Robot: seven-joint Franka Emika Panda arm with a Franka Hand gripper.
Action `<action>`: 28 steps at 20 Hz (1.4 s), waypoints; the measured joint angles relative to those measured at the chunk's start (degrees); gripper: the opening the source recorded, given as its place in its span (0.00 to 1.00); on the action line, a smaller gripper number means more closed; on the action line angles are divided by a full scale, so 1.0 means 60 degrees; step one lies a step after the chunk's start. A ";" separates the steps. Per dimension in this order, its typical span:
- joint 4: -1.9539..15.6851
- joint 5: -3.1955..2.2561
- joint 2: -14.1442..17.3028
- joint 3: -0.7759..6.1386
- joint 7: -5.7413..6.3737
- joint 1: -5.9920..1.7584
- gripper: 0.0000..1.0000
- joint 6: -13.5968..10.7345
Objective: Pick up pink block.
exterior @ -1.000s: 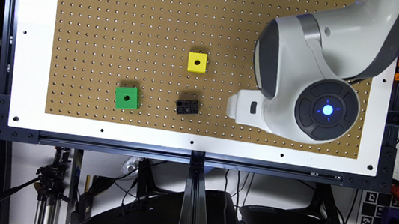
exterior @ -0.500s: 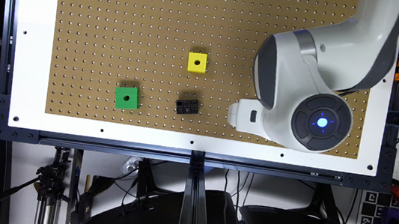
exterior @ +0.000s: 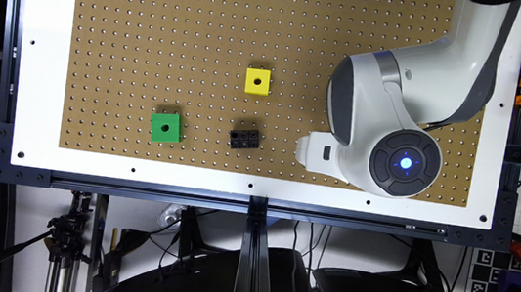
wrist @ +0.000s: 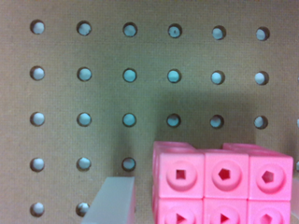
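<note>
The pink block [wrist: 224, 186] is a studded pink brick lying on the brown pegboard [wrist: 93, 93], close under the wrist camera. My gripper [wrist: 205, 207] is open and low over it. One pale finger [wrist: 112, 200] stands just beside the block's side with a narrow gap to it. In the exterior view the gripper [exterior: 311, 149] is the white part near the board's front edge, right of the black brick, and the arm covers the pink block there.
A black studded brick [exterior: 244, 139], a green cube [exterior: 165, 127] and a yellow cube [exterior: 257, 81] sit on the pegboard [exterior: 157, 16] to the exterior view's left of the arm. The white frame edge [exterior: 256, 185] runs close by the gripper.
The arm's wrist has swung toward the board's front edge and slightly to the exterior view's left. The cubes and black brick have not moved.
</note>
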 joint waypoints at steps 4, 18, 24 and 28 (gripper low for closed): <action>0.0066 -0.0009 0.0149 -0.0002 0.0003 0.0013 1.00 0.0067; 0.0065 -0.0008 0.0149 -0.0010 0.0002 -0.0002 0.00 0.0062; 0.0065 -0.0008 0.0149 -0.0010 0.0002 -0.0002 0.00 0.0061; 0.0063 -0.0008 0.0041 -0.0020 0.0002 -0.0007 0.00 -0.0016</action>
